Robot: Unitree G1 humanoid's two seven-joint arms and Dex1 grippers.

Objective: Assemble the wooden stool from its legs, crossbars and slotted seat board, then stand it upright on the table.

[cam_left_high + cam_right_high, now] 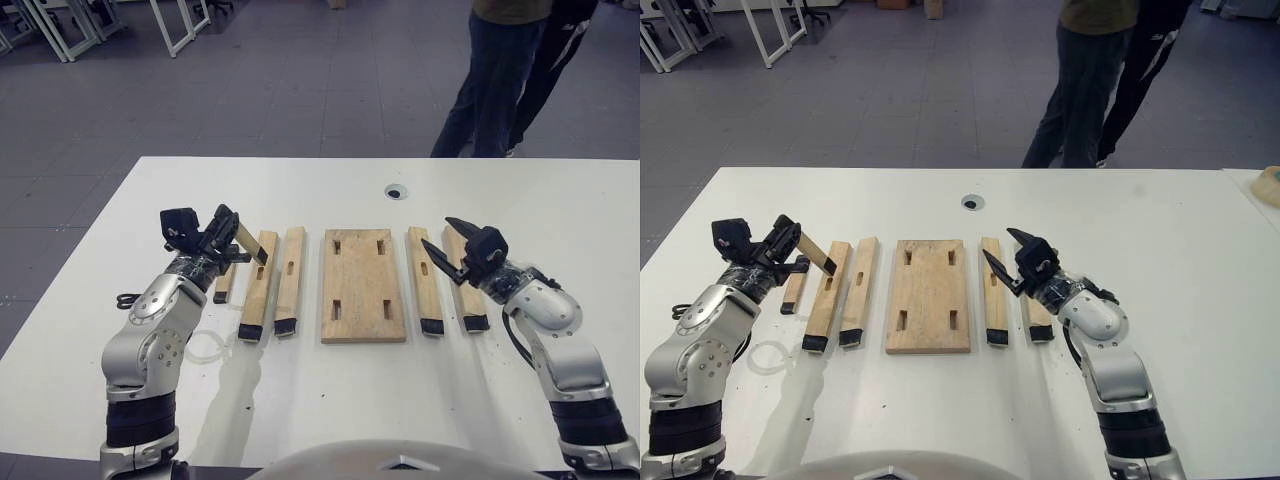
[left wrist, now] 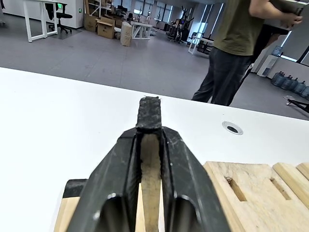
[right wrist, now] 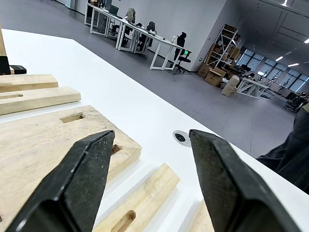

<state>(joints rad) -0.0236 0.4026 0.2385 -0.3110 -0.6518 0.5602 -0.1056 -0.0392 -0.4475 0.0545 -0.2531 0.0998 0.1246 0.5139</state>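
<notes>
Inside the left tool (image 1: 231, 238) sits a crossbar (image 1: 251, 244); right tool (image 1: 437, 232) gapes.

seat board (image 1: 363, 285): pale rough-grained wood | crossbar (image 1: 251, 244): bare wood, black tip | table (image 1: 420, 390): smooth matt white

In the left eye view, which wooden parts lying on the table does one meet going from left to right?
Short wooden piece → first leg → second leg → slotted seat board → third leg → fourth leg.
</notes>
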